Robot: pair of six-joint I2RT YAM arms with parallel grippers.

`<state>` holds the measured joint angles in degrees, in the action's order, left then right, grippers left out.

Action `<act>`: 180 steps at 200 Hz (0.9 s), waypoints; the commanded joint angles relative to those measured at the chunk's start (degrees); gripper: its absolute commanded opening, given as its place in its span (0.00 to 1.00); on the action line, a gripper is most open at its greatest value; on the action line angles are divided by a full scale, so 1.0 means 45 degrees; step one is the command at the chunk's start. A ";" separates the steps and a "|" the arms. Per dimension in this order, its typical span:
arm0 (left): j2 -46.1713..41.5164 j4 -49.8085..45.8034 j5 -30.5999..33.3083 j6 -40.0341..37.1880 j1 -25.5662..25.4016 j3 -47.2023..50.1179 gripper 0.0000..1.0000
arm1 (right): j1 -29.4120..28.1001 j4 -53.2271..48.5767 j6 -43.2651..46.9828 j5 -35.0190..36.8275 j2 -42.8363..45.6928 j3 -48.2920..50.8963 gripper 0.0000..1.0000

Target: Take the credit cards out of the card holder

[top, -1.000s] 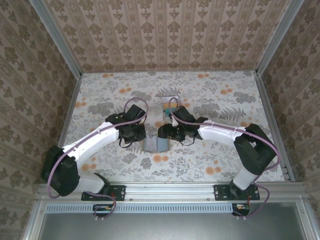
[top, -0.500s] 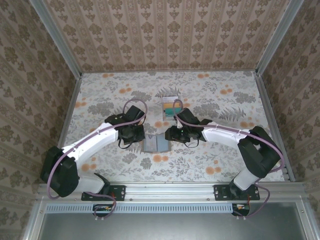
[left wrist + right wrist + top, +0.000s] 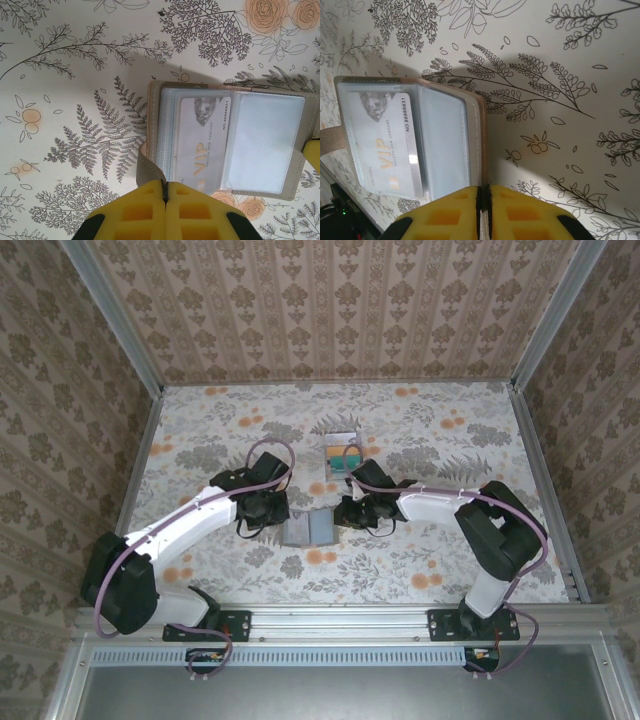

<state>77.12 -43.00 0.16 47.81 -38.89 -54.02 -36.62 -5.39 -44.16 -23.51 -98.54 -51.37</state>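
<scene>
On the tabletop [image 3: 440,450], midway toward the near edge, the card holder [image 3: 310,529] is lying open. The right end effector [image 3: 483,189], spread a second ago, is now narrowing around its right edge; the left end effector [image 3: 165,184] is pinching its strap [image 3: 148,169]. A credit card [image 3: 202,145] is sitting sleeved, awaiting extraction.

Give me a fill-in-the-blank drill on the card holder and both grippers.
1. The card holder lies ___ on the table.
2. The card showing inside it is printed with the big letters ___.
3. The left gripper, unlike the right gripper, is ___ on the card holder.
Missing words: open; VIP; shut.
</scene>
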 commanded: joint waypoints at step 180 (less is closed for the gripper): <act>0.0605 0.0012 -0.0017 -0.0273 0.0050 0.0310 0.00 | 0.0423 0.0798 0.0065 -0.1091 -0.0836 0.0325 0.27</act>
<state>79.20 -42.78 0.16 47.77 -38.89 -53.34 -34.96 -4.01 -43.70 -25.47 -101.47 -50.37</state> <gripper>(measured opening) 0.045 0.276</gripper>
